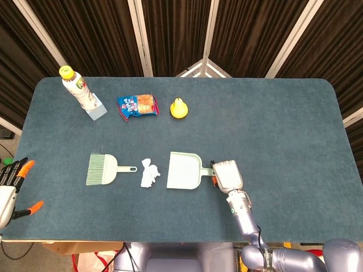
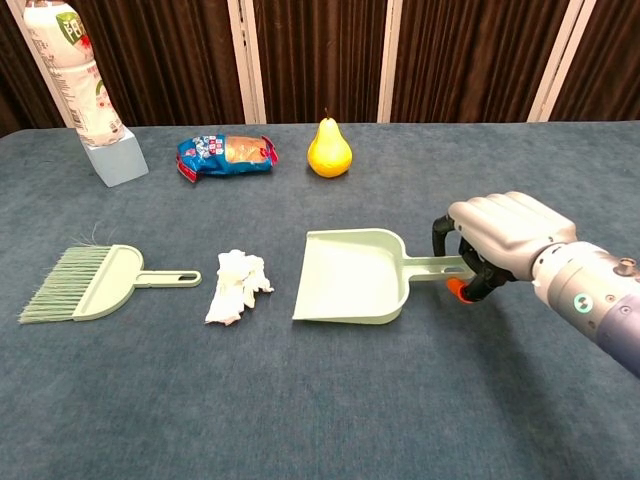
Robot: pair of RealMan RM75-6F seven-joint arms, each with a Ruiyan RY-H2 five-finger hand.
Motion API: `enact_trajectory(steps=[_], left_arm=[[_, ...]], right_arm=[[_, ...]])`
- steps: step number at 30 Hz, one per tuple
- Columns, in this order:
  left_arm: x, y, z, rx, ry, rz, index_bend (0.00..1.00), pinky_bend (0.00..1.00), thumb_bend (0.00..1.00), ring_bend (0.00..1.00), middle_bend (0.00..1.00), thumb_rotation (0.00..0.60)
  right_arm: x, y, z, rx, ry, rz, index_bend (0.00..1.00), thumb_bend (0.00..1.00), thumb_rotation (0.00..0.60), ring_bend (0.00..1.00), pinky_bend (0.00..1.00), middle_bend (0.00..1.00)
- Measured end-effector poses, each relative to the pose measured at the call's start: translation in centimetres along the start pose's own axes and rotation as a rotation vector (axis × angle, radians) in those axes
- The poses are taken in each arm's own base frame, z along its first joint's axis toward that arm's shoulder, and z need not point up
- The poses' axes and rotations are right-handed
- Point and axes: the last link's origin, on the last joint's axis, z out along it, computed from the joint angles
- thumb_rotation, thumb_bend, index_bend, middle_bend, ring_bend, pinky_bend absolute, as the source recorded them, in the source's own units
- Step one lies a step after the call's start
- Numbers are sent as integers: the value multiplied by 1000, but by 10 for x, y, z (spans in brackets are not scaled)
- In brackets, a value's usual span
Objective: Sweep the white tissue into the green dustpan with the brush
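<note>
Your right hand [image 2: 495,238] sits over the end of the green dustpan's [image 2: 352,288] handle, fingers curled down around it; it looks like a grip, though from the chest view you can't quite tell whether the fingers fully close on the handle. The dustpan's long axis runs left to right, handle toward that hand and open mouth facing the white tissue [image 2: 236,285], which lies crumpled just beyond the pan's lip, not touching it. On the far side of the tissue lies the brush [image 2: 95,281], pale green plastic with a flat fan of bristles pointing away and its slim handle pointing at the tissue. Brush, tissue and pan make one straight line across the blue felt-like surface [image 2: 330,400].

The brush is much nearer your left hand [image 1: 10,180], which hangs off the surface's left edge with fingers spread and nothing in them. The tissue is soft and light, likely to snag on the napped cloth; the pan is rigid, smooth plastic with a low lip.
</note>
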Motion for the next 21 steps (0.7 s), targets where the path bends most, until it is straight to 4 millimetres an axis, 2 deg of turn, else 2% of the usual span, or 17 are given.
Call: enact_trajectory(steps=[5, 11, 15, 21], left_arm=[[-1, 1, 1, -1, -10, -6, 0, 0, 0, 0, 0, 600], [3, 6, 10, 21, -34, -30, 0, 28, 0, 0, 0, 600], [9, 11, 28, 19, -19, 14, 34, 115, 0, 28, 7, 600], [13, 28, 69, 16, -34, 60, 96, 259, 0, 153, 133, 600]], right_arm=[[7, 0, -4, 23, 8, -9, 542, 463, 600, 865, 846, 833], [7, -5, -3, 48, 15, -29, 542, 463, 600, 865, 846, 833], [8, -7, -4, 55, 22, -39, 542, 462, 600, 865, 846, 833], [8, -6, -3, 54, 36, -74, 542, 462, 600, 865, 846, 833]])
